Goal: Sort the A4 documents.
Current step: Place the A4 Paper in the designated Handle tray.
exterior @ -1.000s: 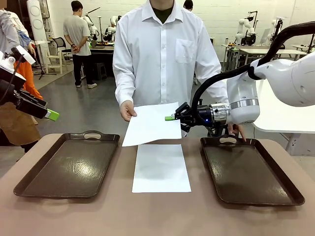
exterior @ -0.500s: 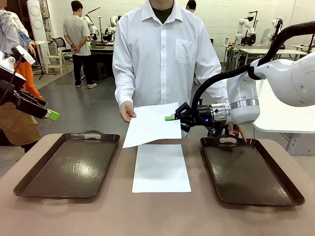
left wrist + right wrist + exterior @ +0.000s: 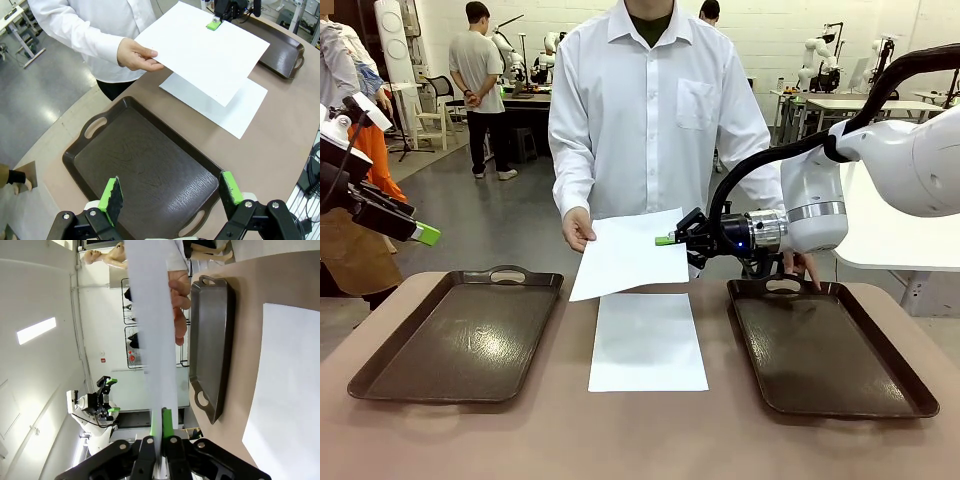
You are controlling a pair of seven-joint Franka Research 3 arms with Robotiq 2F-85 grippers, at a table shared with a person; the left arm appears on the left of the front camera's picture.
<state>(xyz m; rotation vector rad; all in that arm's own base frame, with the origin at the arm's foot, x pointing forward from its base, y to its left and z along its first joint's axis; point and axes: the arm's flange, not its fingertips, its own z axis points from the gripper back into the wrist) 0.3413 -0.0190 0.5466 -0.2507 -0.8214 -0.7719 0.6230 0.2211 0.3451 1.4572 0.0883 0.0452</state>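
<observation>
One A4 document (image 3: 620, 255) stretches between clamped right claw (image 3: 667, 240) and person's hand (image 3: 578, 226).

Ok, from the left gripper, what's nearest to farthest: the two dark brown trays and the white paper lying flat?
In the left wrist view, from the left gripper:
1. Dark brown handled tray, directly below it.
2. White paper sheet lying flat, mid-table.
3. Other dark brown tray, across the table.
</observation>
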